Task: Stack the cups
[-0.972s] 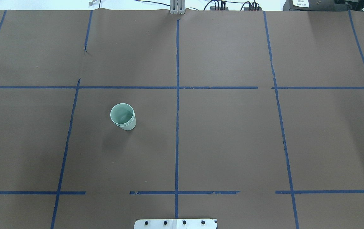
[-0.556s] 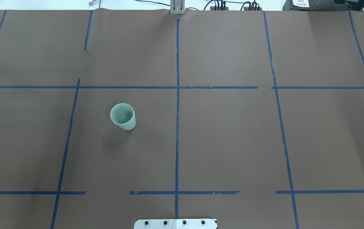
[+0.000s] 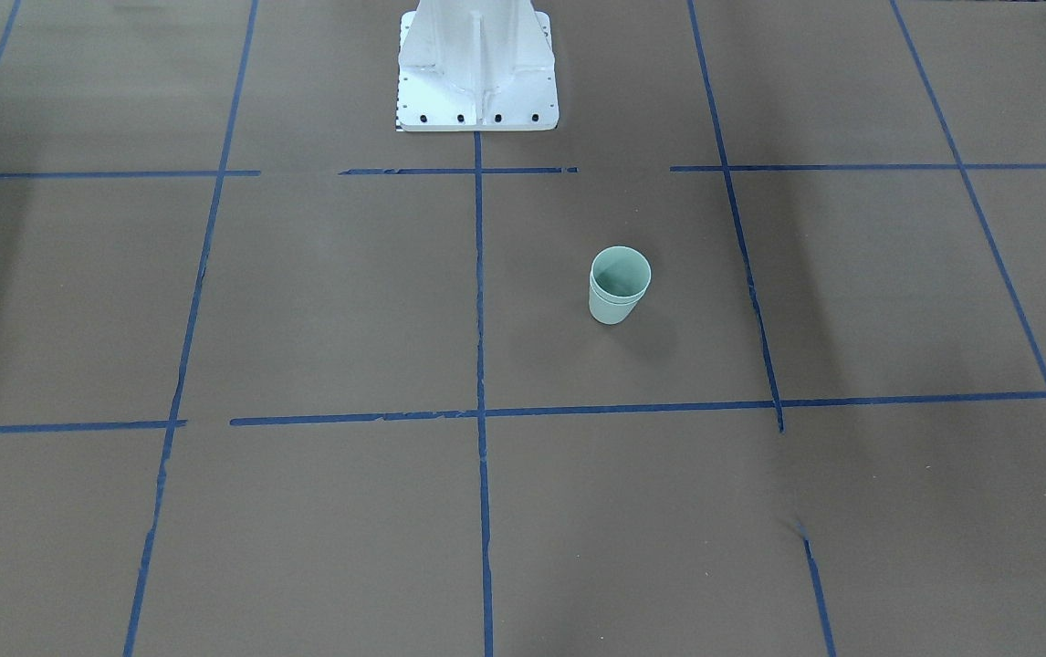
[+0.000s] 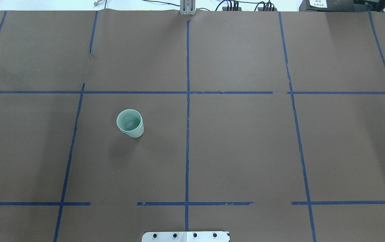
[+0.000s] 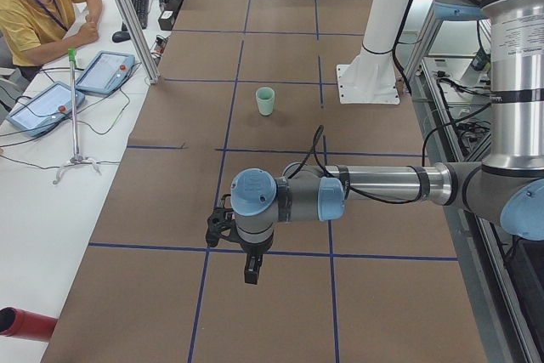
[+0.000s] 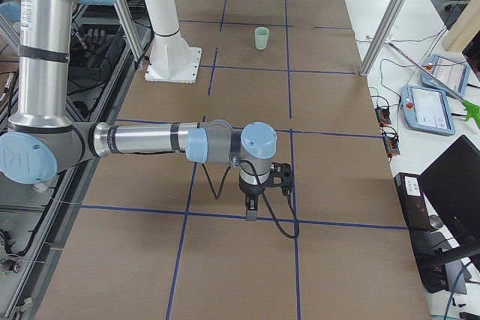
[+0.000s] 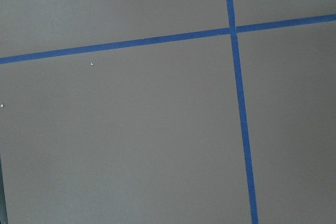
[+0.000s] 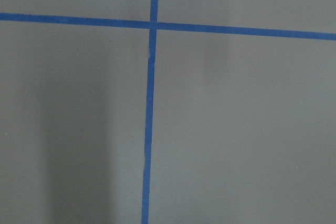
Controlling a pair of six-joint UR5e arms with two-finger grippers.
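The two pale mint-green cups (image 4: 130, 123) stand upright as one stack, one nested inside the other, left of the table's middle. The stack also shows in the front-facing view (image 3: 619, 286), the left view (image 5: 265, 100) and the right view (image 6: 261, 37). My left gripper (image 5: 252, 271) hangs over the table's left end, far from the cups, and shows only in the left view. My right gripper (image 6: 251, 211) hangs over the right end and shows only in the right view. I cannot tell whether either is open or shut. Both wrist views show only brown paper and blue tape.
Brown paper (image 4: 246, 144) with a blue tape grid covers the table. The white robot base (image 3: 475, 73) stands at the near middle edge. An operator (image 5: 42, 6) sits beside a side table with tablets (image 5: 106, 71) and a metal post (image 5: 127, 14).
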